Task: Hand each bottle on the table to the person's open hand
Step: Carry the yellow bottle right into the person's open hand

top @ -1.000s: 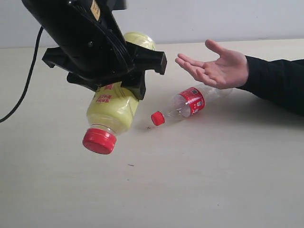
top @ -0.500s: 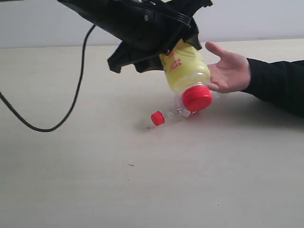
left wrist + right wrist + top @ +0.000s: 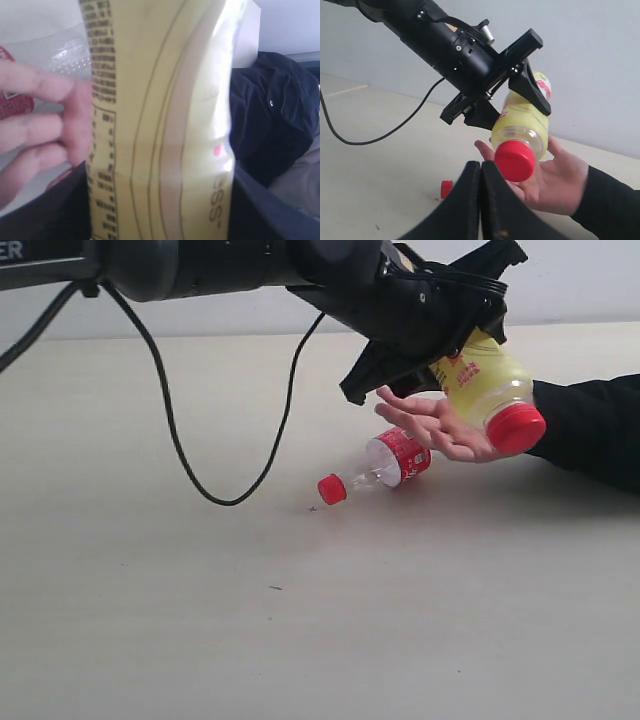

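My left gripper [image 3: 452, 340] is shut on the yellow bottle [image 3: 482, 380], whose red cap [image 3: 516, 428] points down and forward just above the person's open hand [image 3: 440, 428]. Up close the yellow bottle [image 3: 160, 120] fills the left wrist view between the black fingers, with the person's fingers [image 3: 35, 125] beside it. The clear bottle with red label and cap [image 3: 385, 465] lies on its side on the beige table [image 3: 300, 620], partly under the hand. My right gripper [image 3: 480, 172] is shut with nothing in it, facing the hand [image 3: 555, 175] and the yellow bottle [image 3: 522, 132].
The person's dark sleeve [image 3: 590, 430] reaches in from the right edge. A black cable [image 3: 180, 440] hangs from the left arm and loops down to the table. A pale wall [image 3: 560, 280] stands behind the table.
My left arm has swung right with the yellow bottle, from left of the hand to directly over the palm. The clear red-label bottle has not moved.
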`<action>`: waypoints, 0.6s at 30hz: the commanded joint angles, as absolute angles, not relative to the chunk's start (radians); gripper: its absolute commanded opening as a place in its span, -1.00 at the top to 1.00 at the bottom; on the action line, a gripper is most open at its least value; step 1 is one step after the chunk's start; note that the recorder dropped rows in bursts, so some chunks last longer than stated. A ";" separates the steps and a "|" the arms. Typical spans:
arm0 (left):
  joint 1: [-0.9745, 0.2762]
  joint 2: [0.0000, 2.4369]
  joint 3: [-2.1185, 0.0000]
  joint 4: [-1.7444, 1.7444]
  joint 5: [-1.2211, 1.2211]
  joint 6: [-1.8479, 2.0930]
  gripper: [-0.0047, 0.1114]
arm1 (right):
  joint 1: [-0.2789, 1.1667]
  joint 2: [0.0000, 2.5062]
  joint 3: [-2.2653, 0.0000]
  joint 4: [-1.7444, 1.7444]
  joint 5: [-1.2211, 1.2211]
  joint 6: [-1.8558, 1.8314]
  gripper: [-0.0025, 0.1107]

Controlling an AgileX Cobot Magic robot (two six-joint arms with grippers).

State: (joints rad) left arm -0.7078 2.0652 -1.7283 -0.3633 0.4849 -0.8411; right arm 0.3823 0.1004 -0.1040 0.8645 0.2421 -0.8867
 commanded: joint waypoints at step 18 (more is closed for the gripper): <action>-0.711 2.123 -1.779 -0.327 0.378 -0.780 0.92 | 0.384 0.095 -0.101 0.867 0.245 -0.888 0.96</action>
